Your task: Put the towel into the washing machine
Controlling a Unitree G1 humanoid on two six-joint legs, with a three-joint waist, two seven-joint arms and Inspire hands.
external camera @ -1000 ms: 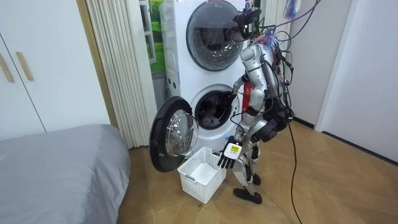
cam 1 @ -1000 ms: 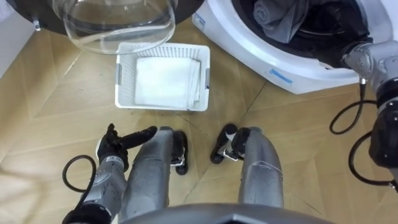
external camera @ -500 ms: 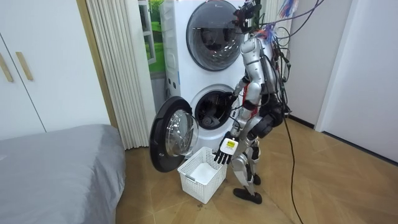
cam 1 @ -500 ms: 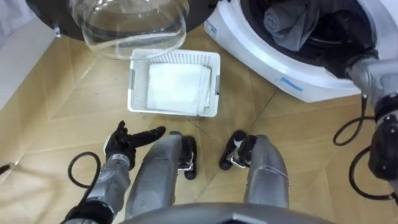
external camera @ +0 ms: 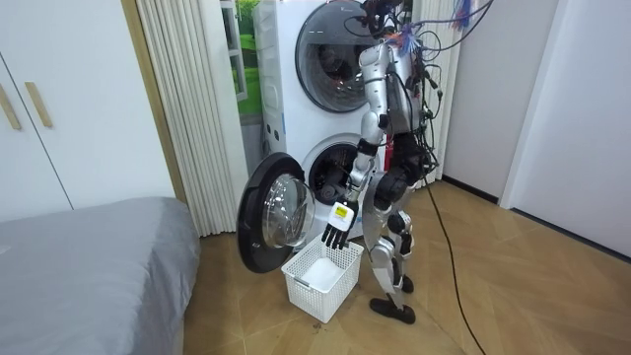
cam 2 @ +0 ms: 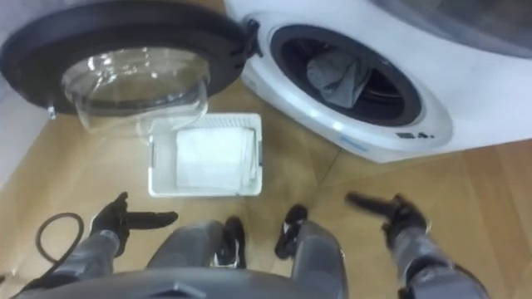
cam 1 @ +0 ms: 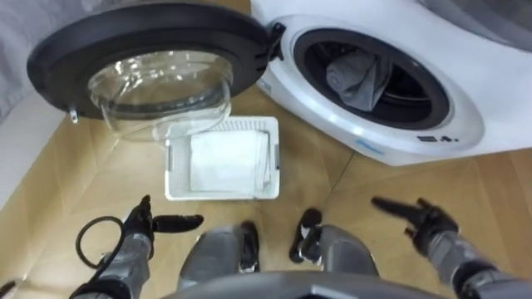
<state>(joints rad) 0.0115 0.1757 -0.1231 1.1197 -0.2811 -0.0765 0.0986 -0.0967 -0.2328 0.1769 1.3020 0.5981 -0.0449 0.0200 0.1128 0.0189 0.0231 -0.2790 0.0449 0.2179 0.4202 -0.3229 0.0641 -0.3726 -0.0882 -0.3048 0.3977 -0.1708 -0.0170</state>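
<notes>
Right hand [cam 1: 431, 223] now outside washing machine [cam 1: 370, 143]

We see the washing machine [cam 1: 391, 124] cut off by the top and right edges of both eye views. Inside its drum a grey cloth [cam 1: 357, 76] sits partly behind the rim, and we cannot read the dark space around it. The door [cam 1: 150, 25] overlaps the basket [cam 1: 220, 191] at its far left rim. The right hand [cam 1: 428, 223] is blurred. In the room view the bed [external camera: 89, 266] runs off the left and bottom edges.
</notes>
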